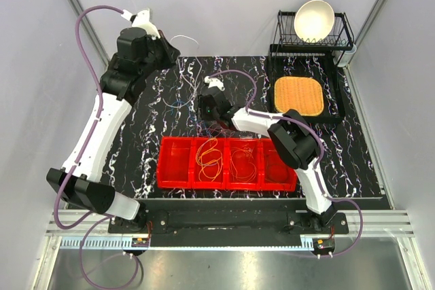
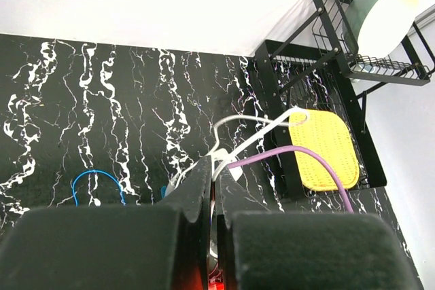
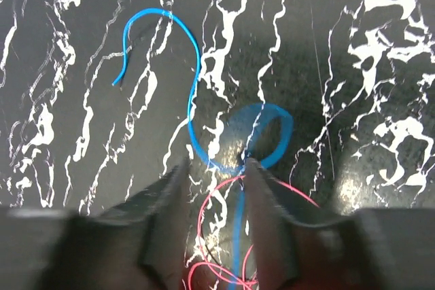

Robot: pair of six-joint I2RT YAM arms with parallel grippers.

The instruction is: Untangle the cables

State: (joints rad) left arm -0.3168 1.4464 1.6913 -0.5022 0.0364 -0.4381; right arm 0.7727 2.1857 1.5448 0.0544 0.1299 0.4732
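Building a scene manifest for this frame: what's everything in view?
tray: 1, red, table centre
cables in tray: count unclear, orange and yellow, middle compartments
blue cable: 1, blue, table beyond tray
red cable: 1, red, beside blue cable
dish rack: 1, black, far right
bowl: 1, white, in dish rack
mat: 1, yellow, in rack's lower tray
table: 1, black marble
left end effector: 1, shut, far left
right end effector: 1, open, straddling blue cable

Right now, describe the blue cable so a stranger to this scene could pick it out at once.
On the black marbled table, look just beyond the red tray, under the right gripper. The blue cable lies there in an S that ends in a small loop at the fingertips. Its bright blue sets it apart from the thinner red wire that crosses it.
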